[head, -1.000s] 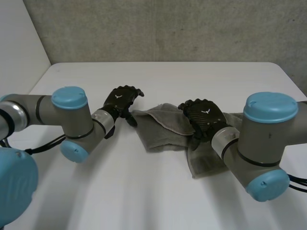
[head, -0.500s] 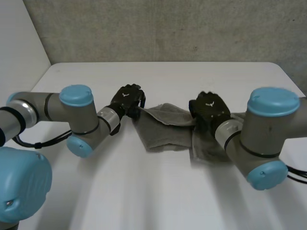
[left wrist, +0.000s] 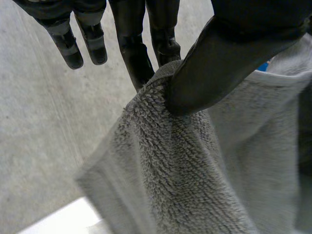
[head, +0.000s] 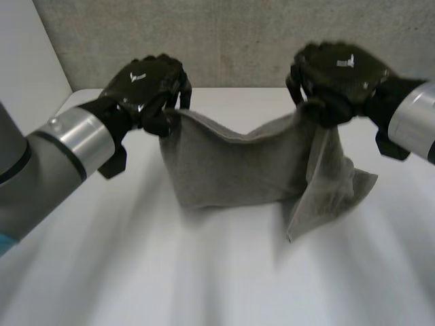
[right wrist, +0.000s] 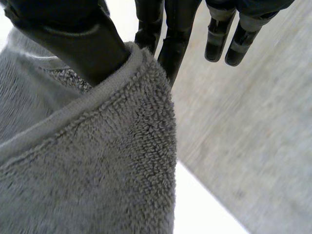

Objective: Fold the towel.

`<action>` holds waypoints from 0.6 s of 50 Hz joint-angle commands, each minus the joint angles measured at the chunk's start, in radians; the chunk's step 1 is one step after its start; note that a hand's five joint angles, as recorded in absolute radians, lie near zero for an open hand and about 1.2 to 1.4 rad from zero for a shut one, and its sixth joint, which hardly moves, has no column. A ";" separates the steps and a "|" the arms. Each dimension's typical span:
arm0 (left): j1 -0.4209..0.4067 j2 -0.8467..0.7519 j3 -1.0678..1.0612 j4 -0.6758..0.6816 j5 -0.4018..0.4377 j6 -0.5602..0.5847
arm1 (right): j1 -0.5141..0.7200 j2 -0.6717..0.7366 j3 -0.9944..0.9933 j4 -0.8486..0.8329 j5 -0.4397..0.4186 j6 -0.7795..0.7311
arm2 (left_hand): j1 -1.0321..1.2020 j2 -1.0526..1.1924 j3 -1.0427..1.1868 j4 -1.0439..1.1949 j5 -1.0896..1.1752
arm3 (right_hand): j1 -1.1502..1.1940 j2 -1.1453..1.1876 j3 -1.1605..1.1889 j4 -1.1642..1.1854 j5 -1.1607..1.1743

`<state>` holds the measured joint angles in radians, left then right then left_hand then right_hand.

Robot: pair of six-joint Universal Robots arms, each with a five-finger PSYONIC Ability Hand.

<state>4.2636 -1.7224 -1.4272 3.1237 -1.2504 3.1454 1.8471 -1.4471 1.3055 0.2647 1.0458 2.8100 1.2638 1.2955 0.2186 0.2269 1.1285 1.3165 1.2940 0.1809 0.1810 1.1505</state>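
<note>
Pinching the towel (head: 231,170) by its upper corners, left hand (head: 146,83) at 10 o'clock, right hand (head: 338,71) at 2, top edge slung 9-to-3 between, hem drooping toward 6 over the table (head: 204,285).

A bare robot lab: white table (head: 224,272) against a rough grey concrete wall (head: 238,41).

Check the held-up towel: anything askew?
Yes. The towel hangs unevenly: under the right hand a loose flap droops to a point lower than the straight hem below the left hand. The top edge sags between the two pinched corners.
</note>
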 commanded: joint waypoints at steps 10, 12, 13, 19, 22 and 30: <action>0.079 -0.312 0.229 0.093 -0.026 0.107 | 0.021 0.385 -0.422 0.011 0.068 -0.393 | 0.132 0.101 -0.044 -0.052 0.093 | 0.080 0.102 -0.006 -0.007 0.071; 0.079 -0.345 0.379 0.182 -0.078 0.116 | 0.038 0.384 -0.508 -0.077 0.094 -0.345 | 0.132 0.101 -0.044 -0.052 0.093 | 0.080 0.102 -0.006 -0.007 0.071; 0.079 -0.345 0.379 0.182 -0.078 0.116 | 0.038 0.384 -0.509 -0.078 0.094 -0.345 | 0.132 0.101 -0.044 -0.052 0.093 | 0.080 0.102 -0.006 -0.007 0.071; 0.079 -0.173 0.395 0.453 -0.147 0.110 | 0.052 0.211 -0.527 -0.460 0.189 -0.030 | 0.132 0.101 -0.044 -0.052 0.093 | 0.080 0.102 -0.006 -0.007 0.071; 0.097 -0.033 0.296 0.574 -0.136 0.110 | 0.041 0.070 -0.399 -0.512 0.125 0.101 | 0.132 0.101 -0.044 -0.052 0.093 | 0.080 0.102 -0.006 -0.007 0.071; 0.114 0.066 0.033 0.647 -0.015 0.117 | -0.029 -0.016 -0.072 -0.464 -0.081 0.129 | 0.132 0.101 -0.044 -0.052 0.093 | 0.080 0.102 -0.006 -0.007 0.071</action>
<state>4.3654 -1.7161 -1.2008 3.7426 -1.3534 3.2569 1.8604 -1.3990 0.9973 -0.2497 1.0995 2.9423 1.2637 1.3416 0.2186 0.2269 1.1560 1.3169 1.3276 0.1808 0.1810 1.1721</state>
